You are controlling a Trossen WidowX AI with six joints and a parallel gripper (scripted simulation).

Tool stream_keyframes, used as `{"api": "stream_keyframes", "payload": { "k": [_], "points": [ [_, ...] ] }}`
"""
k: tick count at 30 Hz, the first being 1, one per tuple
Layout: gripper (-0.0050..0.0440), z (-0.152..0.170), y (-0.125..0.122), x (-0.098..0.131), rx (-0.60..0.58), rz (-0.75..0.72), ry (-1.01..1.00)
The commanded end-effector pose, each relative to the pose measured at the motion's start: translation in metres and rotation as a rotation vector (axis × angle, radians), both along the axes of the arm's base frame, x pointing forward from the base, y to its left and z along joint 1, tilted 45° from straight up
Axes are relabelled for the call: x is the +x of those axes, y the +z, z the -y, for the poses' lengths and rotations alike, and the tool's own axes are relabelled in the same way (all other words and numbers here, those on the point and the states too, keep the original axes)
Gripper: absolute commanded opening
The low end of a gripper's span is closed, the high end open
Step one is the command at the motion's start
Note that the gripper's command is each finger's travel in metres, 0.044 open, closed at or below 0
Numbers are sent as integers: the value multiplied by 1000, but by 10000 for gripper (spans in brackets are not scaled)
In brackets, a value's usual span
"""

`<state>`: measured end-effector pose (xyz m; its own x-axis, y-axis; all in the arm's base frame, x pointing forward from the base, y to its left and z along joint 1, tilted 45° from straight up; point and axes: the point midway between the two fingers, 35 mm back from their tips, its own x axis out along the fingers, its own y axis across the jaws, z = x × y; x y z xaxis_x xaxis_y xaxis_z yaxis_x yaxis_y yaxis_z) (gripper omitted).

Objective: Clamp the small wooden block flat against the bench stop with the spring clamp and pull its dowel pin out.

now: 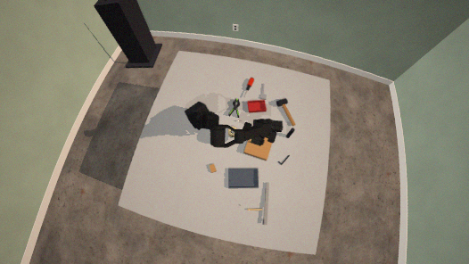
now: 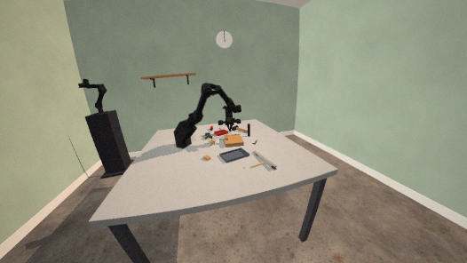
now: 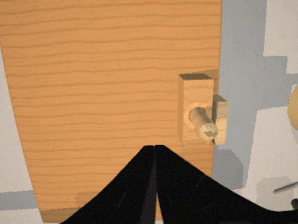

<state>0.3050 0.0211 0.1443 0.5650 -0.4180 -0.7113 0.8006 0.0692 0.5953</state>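
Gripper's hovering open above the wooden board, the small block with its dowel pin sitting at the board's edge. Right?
Not quite: the gripper is shut, empty, its fingers pressed together in the wrist view. It does hover above the wooden board, with the small block and its dowel pin at the board's edge.

block [image 3: 198, 106] at board's [image 3: 100, 83] right edge, pin [image 3: 204, 123] in it

On the pale grey counter [image 1: 178, 192] I count one black robot arm [image 1: 209, 122], one orange wooden board [image 1: 259, 149], one red-handled screwdriver [image 1: 248, 85], one flat red box [image 1: 256, 106], one wooden-handled hammer [image 1: 286, 111], one dark grey tray [image 1: 242, 177], one green-and-black spring clamp [image 1: 234, 107] and one long grey metal ruler [image 1: 265, 202].
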Motion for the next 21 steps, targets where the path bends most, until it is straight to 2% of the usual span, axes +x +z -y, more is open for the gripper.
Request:
{"api": "stream_keyframes", "payload": {
  "k": [1, 21],
  "points": [
    [0, 0, 0, -1, 0, -1, -2],
    [0, 4, -6, 9, 3, -2, -2]
  ]
}}
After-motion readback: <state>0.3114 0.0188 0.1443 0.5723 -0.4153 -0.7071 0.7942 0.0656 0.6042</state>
